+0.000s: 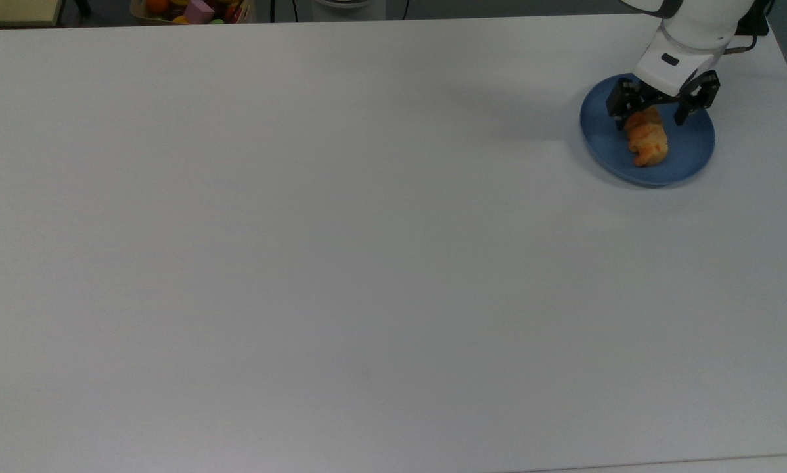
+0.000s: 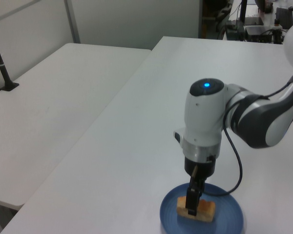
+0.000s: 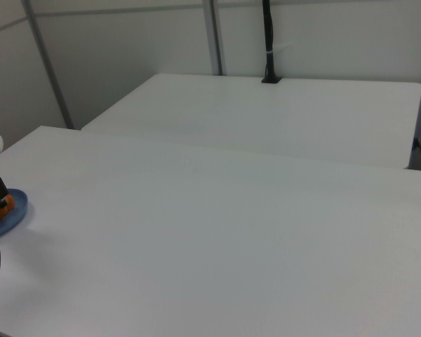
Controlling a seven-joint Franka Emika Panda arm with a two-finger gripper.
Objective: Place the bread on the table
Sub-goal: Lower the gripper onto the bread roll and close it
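Observation:
The bread [image 1: 648,141], a golden-orange flaky roll, lies on a round blue plate [image 1: 692,148] at the top view's far right end of the white table [image 1: 367,230]. My gripper [image 1: 651,119] has come down over the roll's far end. It is open, with one black finger on each side of the roll, just above the plate. In the left view, the gripper [image 2: 192,204] hangs in front of the bread [image 2: 207,208], hiding its middle, over the plate [image 2: 232,218]. In the right view, the bread [image 3: 3,203] and plate [image 3: 10,216] sit at the left edge.
A box of colourful toys [image 1: 196,9] stands beyond the table's far edge at the top view's upper left. A second white table [image 2: 53,97] runs alongside, with a black post [image 2: 1,63] on it. The arm's cable [image 2: 237,161] loops beside the wrist.

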